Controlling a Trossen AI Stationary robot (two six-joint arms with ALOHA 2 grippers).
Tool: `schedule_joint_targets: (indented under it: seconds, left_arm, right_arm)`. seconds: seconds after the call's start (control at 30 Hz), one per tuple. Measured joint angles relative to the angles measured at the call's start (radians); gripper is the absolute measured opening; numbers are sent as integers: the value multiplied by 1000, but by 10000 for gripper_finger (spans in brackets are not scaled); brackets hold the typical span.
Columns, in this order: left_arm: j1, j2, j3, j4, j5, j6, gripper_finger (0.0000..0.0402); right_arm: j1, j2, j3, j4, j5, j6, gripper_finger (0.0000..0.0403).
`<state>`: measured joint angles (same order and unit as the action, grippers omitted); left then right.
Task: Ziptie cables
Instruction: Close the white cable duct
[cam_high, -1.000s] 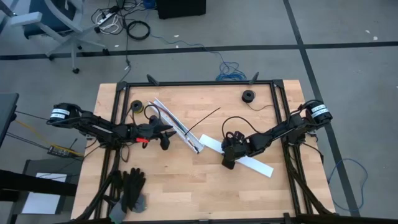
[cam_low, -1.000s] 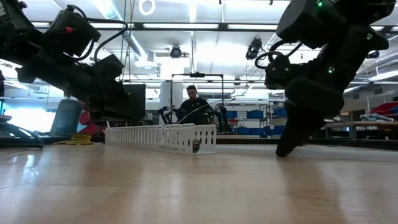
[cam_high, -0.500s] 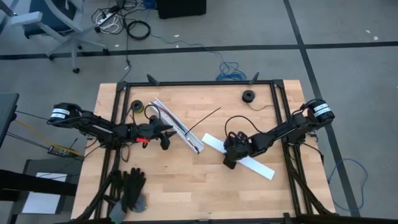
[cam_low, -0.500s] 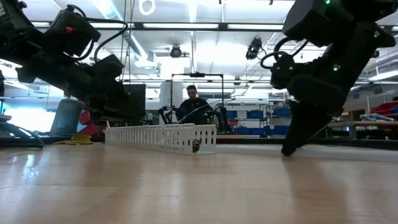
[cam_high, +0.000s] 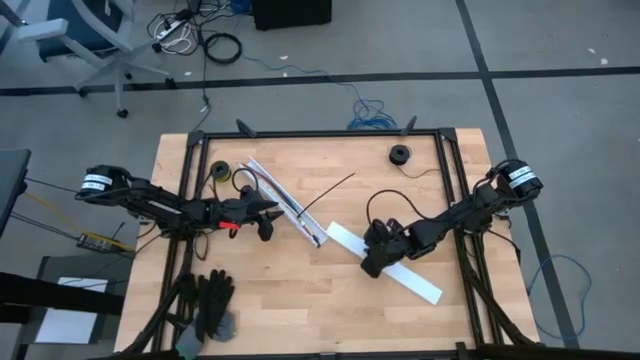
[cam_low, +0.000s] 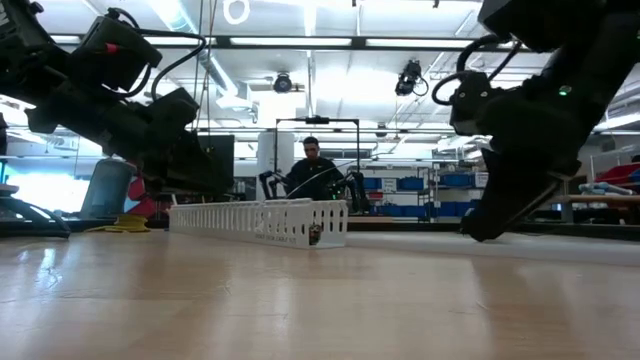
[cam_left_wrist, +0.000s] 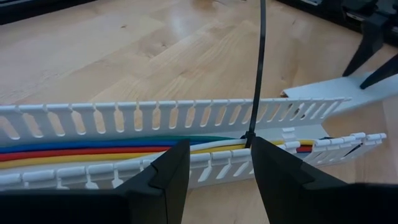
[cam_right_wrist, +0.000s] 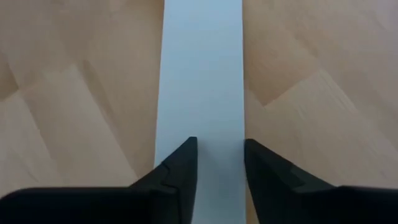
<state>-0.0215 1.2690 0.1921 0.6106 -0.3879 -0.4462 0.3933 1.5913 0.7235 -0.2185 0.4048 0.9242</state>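
The cables (cam_left_wrist: 93, 149) are being shown lying inside a white slotted channel (cam_high: 285, 202) on the tabletop (cam_high: 300, 310), toward its left half. In the left wrist view they are being seen as green, blue, red, yellow and white strands running lengthwise between the channel's two slotted walls; their ends are being cut off by the picture's edge and by the tool's fingers. A thin black zip tie (cam_left_wrist: 259, 68) is being seen standing up from the bundle near one end of the channel, its tip being cut off at the picture's edge.

The left tool (cam_high: 266, 211) is being held just beside the channel, with its fingers (cam_left_wrist: 163, 177) set apart and the near channel wall running across beyond them; that wall is not being pinched.

The right tool (cam_high: 373, 266) is being held low over a flat white strip (cam_high: 385, 262) that is lying with one end close to the channel, nearer the tabletop's right half. In the right wrist view its fingers (cam_right_wrist: 180, 165) are being shown parted over the strip's width, with nothing gripped between them; whether the tips are touching the strip cannot be made out.

In the low view the cables are being hidden behind the channel wall, and a person (cam_low: 312, 172) is being seen far back in the room.
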Motion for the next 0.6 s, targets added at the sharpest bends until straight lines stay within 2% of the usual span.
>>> schedule_joint_targets:
  seconds: [0.13, 0.3, 0.43, 0.6]
  left_arm:
    - [0, 0, 0, 0, 0, 12, 147]
    - [0, 0, 0, 0, 0, 14, 147]
    - [0, 0, 0, -1, 0, 16, 147]
    - [0, 0, 0, -1, 0, 16, 147]
  right_arm:
    - [6, 0, 0, 2, 4, -32, 94]
    - [-3, -1, 1, 4, 11, -43, 103]
    - [-3, -1, 2, 5, 12, -54, 131]
    - [-3, -2, 2, 6, 1, -76, 186]
